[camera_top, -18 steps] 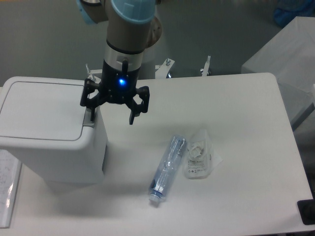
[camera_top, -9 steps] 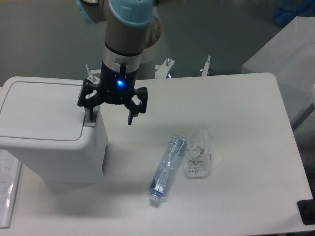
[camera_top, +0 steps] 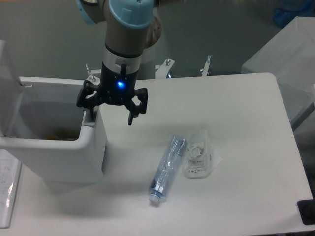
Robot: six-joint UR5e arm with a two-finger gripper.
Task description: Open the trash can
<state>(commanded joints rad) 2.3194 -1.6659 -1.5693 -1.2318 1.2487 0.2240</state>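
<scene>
The trash can (camera_top: 74,152) stood at the left edge of the white surface (camera_top: 236,123), a large pale boxy bin with rounded corners. Its lid (camera_top: 9,88) was raised, standing nearly upright along the bin's far left side, and the interior lay exposed; something yellowish showed dimly at the bottom, too dark to make out. The bin's right wall faced the middle of the surface, with a dark vertical strip low on that side.

The end effector (camera_top: 110,114) hung directly over the bin's upper right corner, on the right rim where the push tab sits. Its two black fingers were spread wide apart and held nothing. The left-hand finger (camera_top: 89,110) in the picture reached down to the rim of the bin, at or just touching the tab area, though contact could not be confirmed. The other finger (camera_top: 132,114) hung over the bare surface just to the right of the bin, clear of it. A blue light glowed on the end effector's body below the arm's grey wrist.

To the right of the bin, well apart from it, a clear plastic bottle (camera_top: 167,169) lay on its side, cap end pointing toward the near edge. Just beside it lay a crumpled clear plastic bag (camera_top: 198,155), touching or nearly touching the bottle.
</scene>
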